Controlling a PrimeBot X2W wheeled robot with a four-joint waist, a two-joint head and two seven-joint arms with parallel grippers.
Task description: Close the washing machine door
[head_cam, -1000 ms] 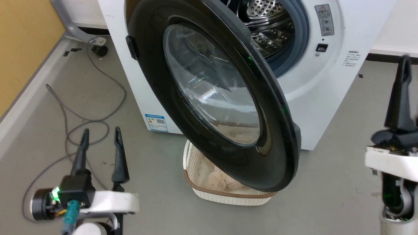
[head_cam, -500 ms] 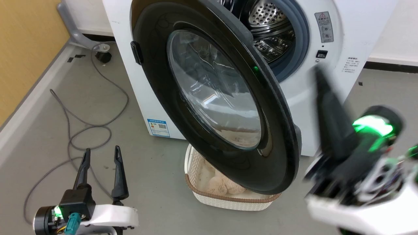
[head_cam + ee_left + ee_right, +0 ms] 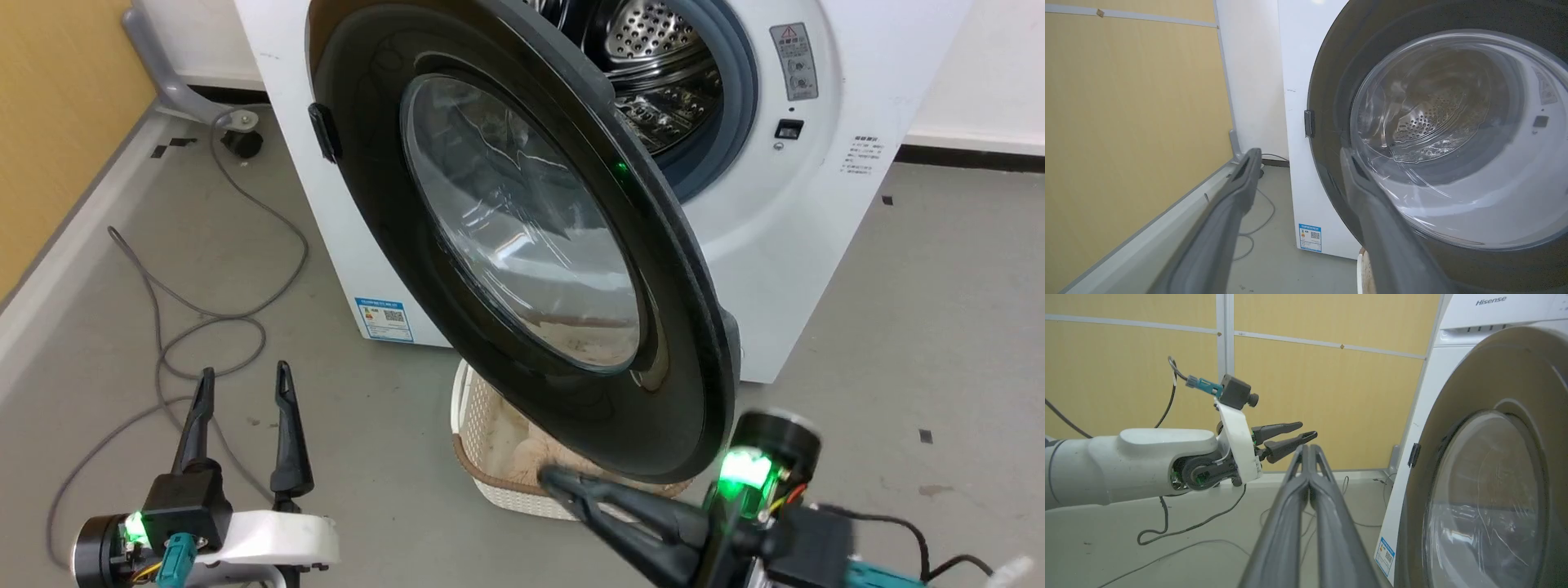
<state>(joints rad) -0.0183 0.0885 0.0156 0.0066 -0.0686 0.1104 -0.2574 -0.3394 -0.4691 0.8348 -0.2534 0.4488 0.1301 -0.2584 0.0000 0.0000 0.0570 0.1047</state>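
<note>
Jaws of left gripper (image 3: 242,388) parted and empty, lower left of head view, above grey floor (image 3: 898,327). Right gripper (image 3: 559,483) at bottom centre, jaws pressed together on nothing, tips pointing frame-left just under washing machine door (image 3: 522,245). Door hangs wide open at centre, off washing machine (image 3: 816,212); white basket (image 3: 482,457) beneath its lower edge.

Left wrist view: door at right of frame; one finger overlaps its rim, contact cannot be judged.

Right wrist view: clenched jaws at centre, door at right.
</note>
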